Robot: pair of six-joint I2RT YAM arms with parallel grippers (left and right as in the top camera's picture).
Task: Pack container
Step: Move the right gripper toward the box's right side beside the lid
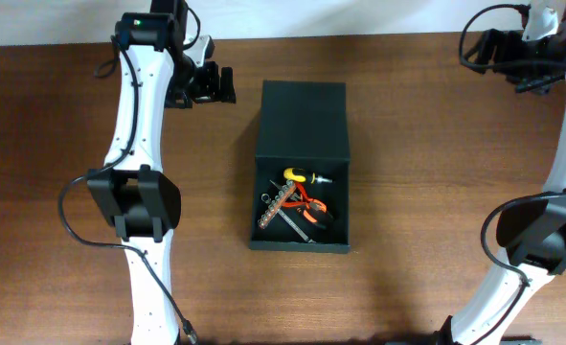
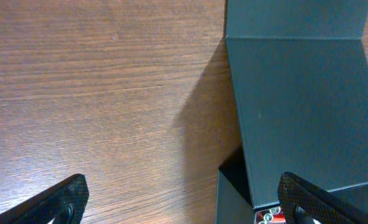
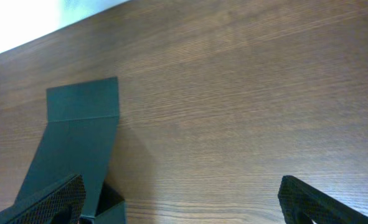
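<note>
Your container (image 1: pixel 299 245) sits mid-desk (image 1: pixel 407 192), long axis running from the far edge toward the arm bases. Its flap lid (image 1: pixel 304 120) is open on the far side and hand tools (image 1: pixel 297 206) lie in the near half. The left claw (image 1: pixel 223 85), jaws wide and holding nothing, hangs just beside the lid's far left corner on a forward-stretched arm, so it is much the nearer. The right claw (image 3: pixel 184 205), equally open and empty, hovers well off to the container's right.
</note>
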